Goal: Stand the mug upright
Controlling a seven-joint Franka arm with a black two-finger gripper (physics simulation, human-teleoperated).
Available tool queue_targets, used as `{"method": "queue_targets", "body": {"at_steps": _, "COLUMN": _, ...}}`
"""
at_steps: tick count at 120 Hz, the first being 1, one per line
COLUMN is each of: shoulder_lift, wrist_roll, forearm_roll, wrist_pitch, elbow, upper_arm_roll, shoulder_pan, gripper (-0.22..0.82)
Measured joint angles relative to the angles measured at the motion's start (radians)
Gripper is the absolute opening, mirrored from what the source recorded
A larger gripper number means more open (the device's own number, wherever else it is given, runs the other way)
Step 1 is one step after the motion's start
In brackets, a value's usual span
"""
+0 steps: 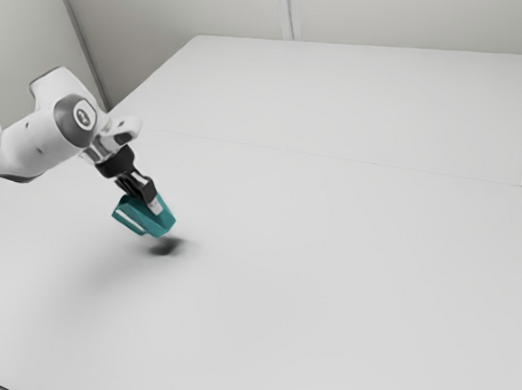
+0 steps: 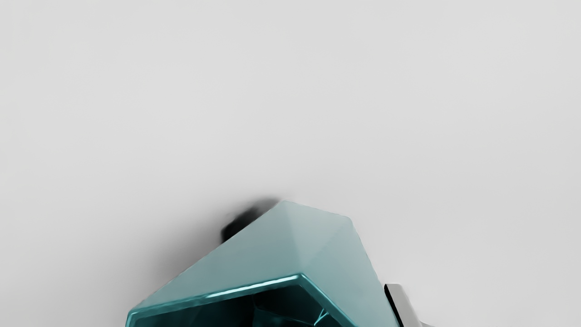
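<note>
In the exterior view my gripper (image 1: 151, 199) reaches down at a slant from the upper left, shut on the teal, angular mug (image 1: 155, 224). The mug hangs tilted just over the table, a dark shadow close under its lowest corner. From the wrist view, the faceted mug (image 2: 272, 254) turns its open mouth and bright rim toward the camera. One finger of my gripper (image 2: 402, 305) lies against the mug's side there; the opposite finger is hidden.
The broad white table (image 1: 344, 283) extends far toward the exterior view's right. Behind it stands a pale wall (image 1: 419, 22), and a thin dark edge crosses the lower left corner.
</note>
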Motion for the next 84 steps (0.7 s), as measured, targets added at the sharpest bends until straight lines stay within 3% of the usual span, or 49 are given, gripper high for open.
{"method": "queue_targets", "body": {"at_steps": 16, "shoulder_lift": 0.013, "wrist_roll": -0.087, "forearm_roll": 0.129, "wrist_pitch": 0.010, "elbow": 0.032, "upper_arm_roll": 0.000, "shoulder_pan": 0.006, "gripper": -0.18}}
{"method": "queue_targets", "body": {"at_steps": 41, "shoulder_lift": 0.113, "wrist_roll": -0.216, "forearm_roll": 0.264, "wrist_pitch": 0.027, "elbow": 0.093, "upper_arm_roll": 0.001, "shoulder_pan": 0.001, "gripper": -0.18}}
{"method": "queue_targets", "body": {"at_steps": 84, "shoulder_lift": 0.159, "wrist_roll": -0.389, "forearm_roll": 0.328, "wrist_pitch": 0.114, "elbow": 0.076, "upper_arm_roll": 0.003, "shoulder_pan": -0.008, "gripper": -0.17}}
